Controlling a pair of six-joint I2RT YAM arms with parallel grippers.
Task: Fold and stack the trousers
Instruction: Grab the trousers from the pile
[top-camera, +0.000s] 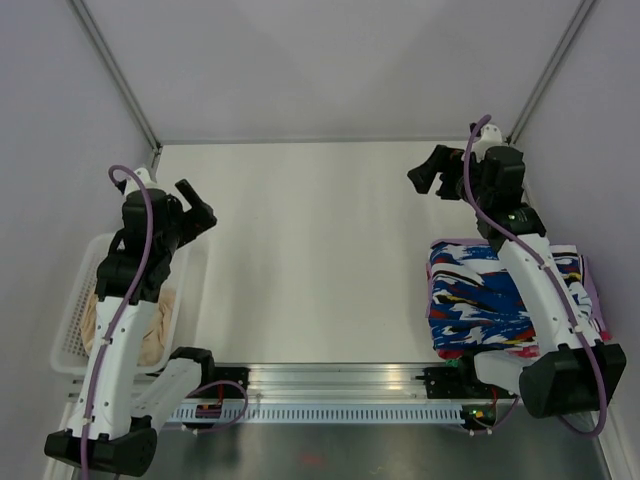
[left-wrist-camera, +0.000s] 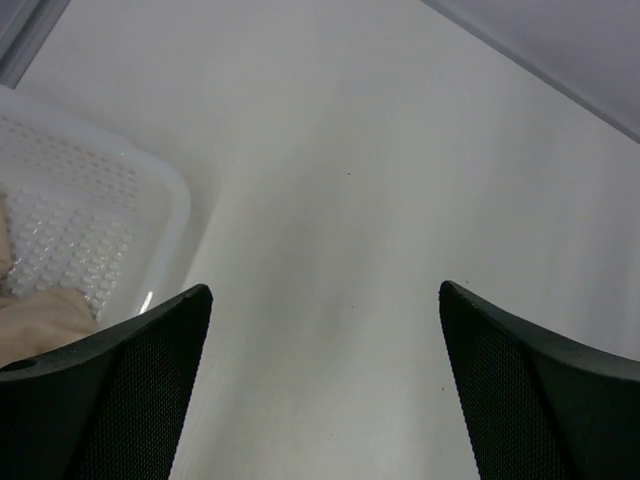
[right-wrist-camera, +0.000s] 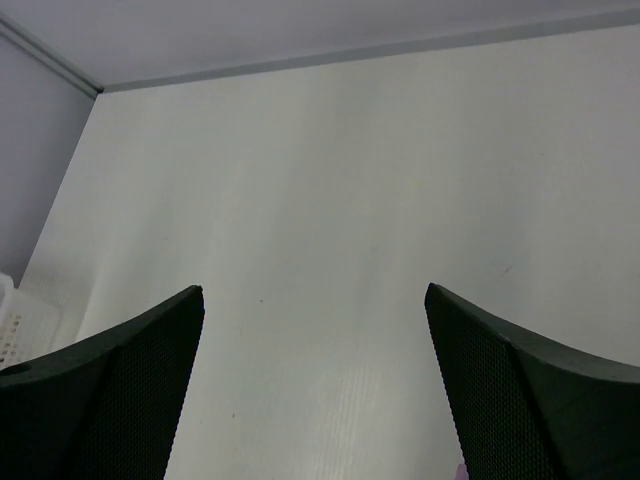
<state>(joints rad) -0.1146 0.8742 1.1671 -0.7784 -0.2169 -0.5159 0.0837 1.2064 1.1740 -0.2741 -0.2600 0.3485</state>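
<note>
The beige trousers (top-camera: 158, 325) lie crumpled in the white mesh basket (top-camera: 72, 300) at the left edge; a corner of them shows in the left wrist view (left-wrist-camera: 40, 312). My left gripper (top-camera: 200, 208) is open and empty, raised above the table just past the basket's far right corner (left-wrist-camera: 160, 185). My right gripper (top-camera: 428, 172) is open and empty, held above the table's far right part, beyond the stack of patterned garments. In both wrist views the jaws stand wide apart with bare table between them.
A folded stack of blue, white, red and black patterned garments (top-camera: 478, 295) lies at the right, partly under my right arm. Grey walls close the table at the back and sides. A metal rail (top-camera: 330, 385) runs along the near edge.
</note>
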